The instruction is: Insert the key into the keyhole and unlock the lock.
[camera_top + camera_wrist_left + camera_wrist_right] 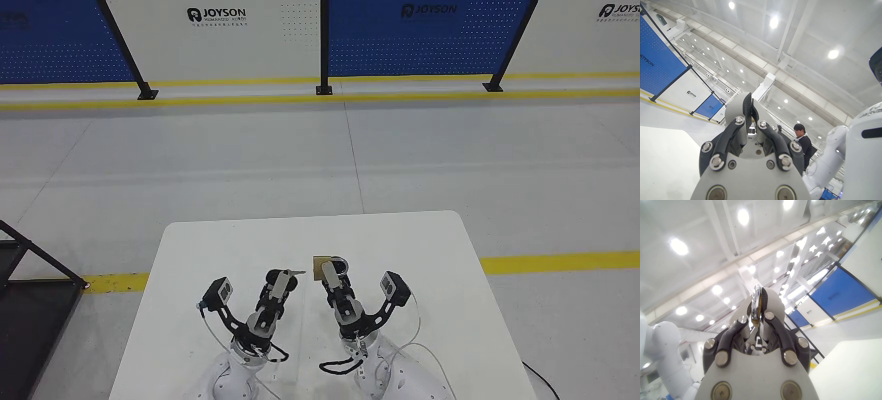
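Okay, your left claw (751, 106) pinches the key (293, 272), right claw (759, 298) pinches the lock (755, 308), close together above the tabletop's (200, 260) middle; a slightly skewed key could jam on entry or twist loose.

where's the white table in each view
top view: the white table spans the lower middle of the picture.
left wrist view: beside the left gripper, towards the blue barrier panels; table at.
right wrist view: beside the right gripper, towards the blue barrier panels; table at.
shared landmark: the blue barrier panels past the table.
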Robot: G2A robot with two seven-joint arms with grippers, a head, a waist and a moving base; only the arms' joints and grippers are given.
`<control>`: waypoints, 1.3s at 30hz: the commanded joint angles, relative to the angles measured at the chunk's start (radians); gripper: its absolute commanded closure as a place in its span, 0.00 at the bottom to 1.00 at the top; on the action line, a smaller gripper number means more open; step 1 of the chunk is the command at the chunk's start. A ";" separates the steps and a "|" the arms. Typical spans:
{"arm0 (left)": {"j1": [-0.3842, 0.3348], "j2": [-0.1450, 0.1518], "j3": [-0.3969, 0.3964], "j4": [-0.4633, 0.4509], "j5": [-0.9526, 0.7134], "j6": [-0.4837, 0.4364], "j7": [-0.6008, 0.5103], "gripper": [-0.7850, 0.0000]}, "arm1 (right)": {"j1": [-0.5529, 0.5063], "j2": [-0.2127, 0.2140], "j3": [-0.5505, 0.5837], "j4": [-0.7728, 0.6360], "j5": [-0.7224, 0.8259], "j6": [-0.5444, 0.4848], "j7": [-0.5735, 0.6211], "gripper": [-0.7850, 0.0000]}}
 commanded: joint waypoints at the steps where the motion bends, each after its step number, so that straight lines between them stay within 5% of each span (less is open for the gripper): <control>1: -0.004 -0.002 0.008 0.003 0.004 0.000 0.006 1.00 | 0.000 0.000 0.000 0.000 0.000 0.000 0.000 1.00; 39: -0.034 -0.043 0.022 0.038 0.058 0.010 0.043 1.00 | 0.000 0.000 0.000 0.000 0.000 0.000 0.000 1.00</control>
